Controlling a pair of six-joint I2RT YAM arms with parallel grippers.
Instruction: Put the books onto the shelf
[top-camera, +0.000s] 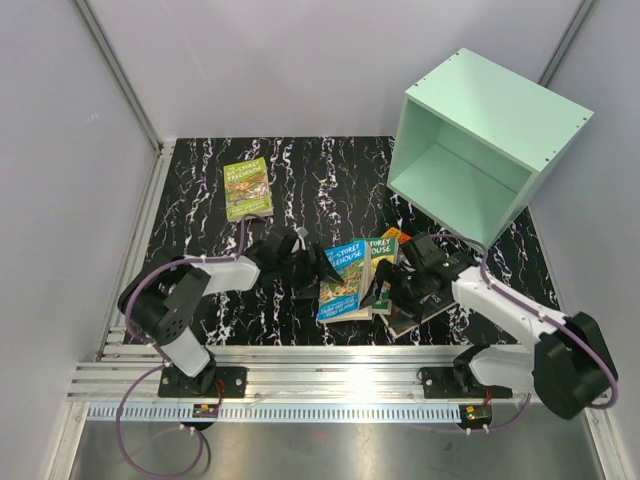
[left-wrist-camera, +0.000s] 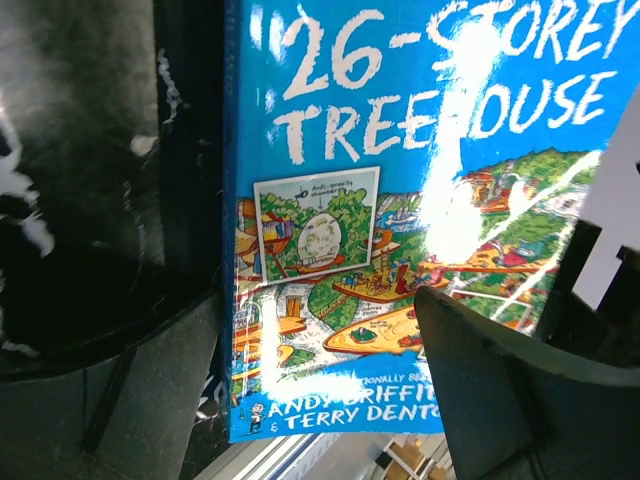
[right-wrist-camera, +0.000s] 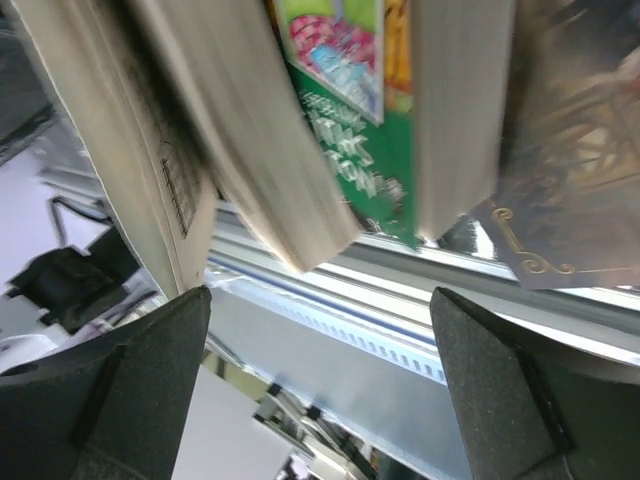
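If you count the books: five thin paperbacks (top-camera: 380, 262), four heaped mid-table with a blue book (top-camera: 342, 280) on the left, one lime-green book (top-camera: 247, 188) alone at the far left.
Shelf: one mint-green wooden box (top-camera: 480, 140), far right.
Table: black top with white streaks (top-camera: 200, 225), grey walls around.
Left claw (top-camera: 318, 272): fingers apart, beside the blue book.
Right claw (top-camera: 392, 292): fingers apart, over a dark book (top-camera: 415, 320).

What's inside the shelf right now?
No book shows inside the shelf, only its bare mint-green inner walls and floor. Its top panel covers the deepest upper part, so that part stays unseen.
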